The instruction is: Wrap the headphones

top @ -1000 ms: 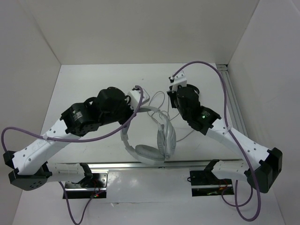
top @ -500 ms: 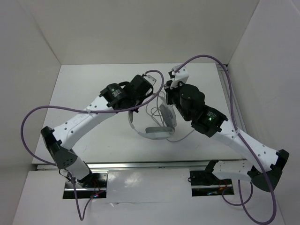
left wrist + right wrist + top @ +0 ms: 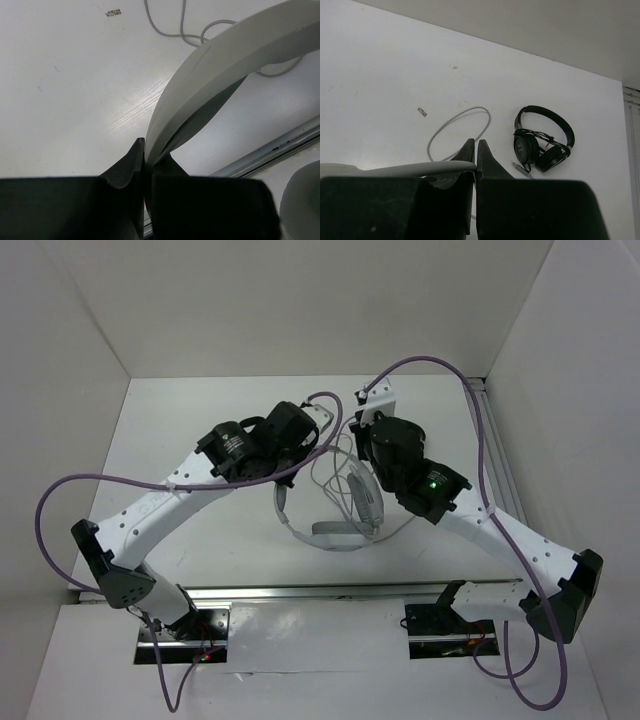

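Note:
The white headphones [image 3: 340,533] hang in the middle of the table, one oval earcup [image 3: 366,502] turned on edge. My left gripper [image 3: 284,483] is shut on their wide headband [image 3: 225,55], which rises from between my jaws [image 3: 145,150]. The thin grey cable [image 3: 333,472] lies in loops on the table between the two grippers and also shows in the left wrist view [image 3: 183,31]. My right gripper [image 3: 353,455] is shut on the cable [image 3: 410,169], which runs in from the left to the jaw gap [image 3: 476,146]; a further loop [image 3: 456,125] lies beyond.
Smaller black headphones [image 3: 543,140] with a wrapped cord lie on the table beyond my right gripper. A metal rail [image 3: 330,590] runs along the table's front edge, and white walls close in the left, back and right sides.
The left arm has dipped slightly, and the headphones have moved with it, still over the table's middle. The right gripper has shifted slightly.

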Robot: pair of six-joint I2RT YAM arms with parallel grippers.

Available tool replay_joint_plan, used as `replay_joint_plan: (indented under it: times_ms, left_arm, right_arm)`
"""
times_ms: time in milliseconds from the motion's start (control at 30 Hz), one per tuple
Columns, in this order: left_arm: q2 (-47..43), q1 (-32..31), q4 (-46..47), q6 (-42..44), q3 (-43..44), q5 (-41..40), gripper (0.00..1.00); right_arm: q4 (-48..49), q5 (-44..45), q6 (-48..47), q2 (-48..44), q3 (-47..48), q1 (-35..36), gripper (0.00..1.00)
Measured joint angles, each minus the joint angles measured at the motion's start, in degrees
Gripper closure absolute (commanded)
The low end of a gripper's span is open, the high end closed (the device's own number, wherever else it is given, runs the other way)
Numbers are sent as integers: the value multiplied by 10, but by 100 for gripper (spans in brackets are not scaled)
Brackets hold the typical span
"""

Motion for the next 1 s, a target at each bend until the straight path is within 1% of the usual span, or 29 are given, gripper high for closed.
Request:
replay_joint_plan:
  times_ms: [133,333,467,600,633,667,800,833,867,900,967,1000]
  left_arm:
    - [-10,0,0,1,0,15,100]
    - [-39,0,3,14,0,65,100]
    - [-71,0,5,19,0,94,100]
    - [-98,0,15,28,0,101,100]
    - [-104,0,18,27,0,100,100]
    - [-110,0,22,27,0,99,100]
    - [-133,0,38,15,0,98,100]
    - [-138,0,42,11,0,98,100]
    - [-143,0,43,7,2,98,100]
    - [-145,0,43,1,5,97,100]
    - [-152,-2,45,-12,11,88,100]
    - [-155,-2,47,-18,14,81,100]
  right_arm:
    - [2,-2,0,5,0,-13,100]
    - [4,-23,0,45,0,-61,100]
    - [3,-55,0,55,-13,-78,100]
    - [5,-119,0,55,-18,-81,100]
    - [7,-142,-1,54,-20,-81,99]
    - [14,-176,-3,51,-25,-81,93]
    - [54,-322,-6,33,-66,-81,80]
    - [73,-357,-5,30,-78,-81,70]
    - [92,-390,0,28,-89,-80,67]
    - [116,-423,5,28,-99,-80,67]
    - [165,-469,15,32,-117,-81,67]
    - [192,-490,21,40,-122,-82,65]
